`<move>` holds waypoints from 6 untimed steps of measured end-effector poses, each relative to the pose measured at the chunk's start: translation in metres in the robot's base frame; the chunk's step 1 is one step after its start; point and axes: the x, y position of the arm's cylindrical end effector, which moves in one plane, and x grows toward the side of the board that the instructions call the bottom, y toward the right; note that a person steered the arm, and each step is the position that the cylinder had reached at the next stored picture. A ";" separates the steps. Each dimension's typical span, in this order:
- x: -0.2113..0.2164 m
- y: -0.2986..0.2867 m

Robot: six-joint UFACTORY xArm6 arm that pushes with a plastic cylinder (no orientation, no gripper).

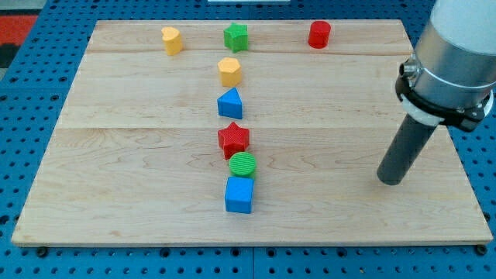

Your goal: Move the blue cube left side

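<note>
This place looks like a robotics laboratory or a test room, not a home. The bench (139,155) is a pale wooden board made of joined planks, and it lies on a blue metal surface (23,116) with a regular grid of small holes, like the mounting plates used in labs. At the far left corner, a small piece of red surface (19,27) shows behind the blue one. On the board stand only small plastic blocks in simple colours and shapes, arranged like test objects. At the right, a grey industrial robot arm (457,46) with a straight dark rod hangs over the board, which also indicates an experiment setup.
</note>
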 end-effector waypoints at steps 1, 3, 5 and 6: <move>0.008 -0.037; 0.016 -0.155; 0.020 -0.239; 0.046 -0.229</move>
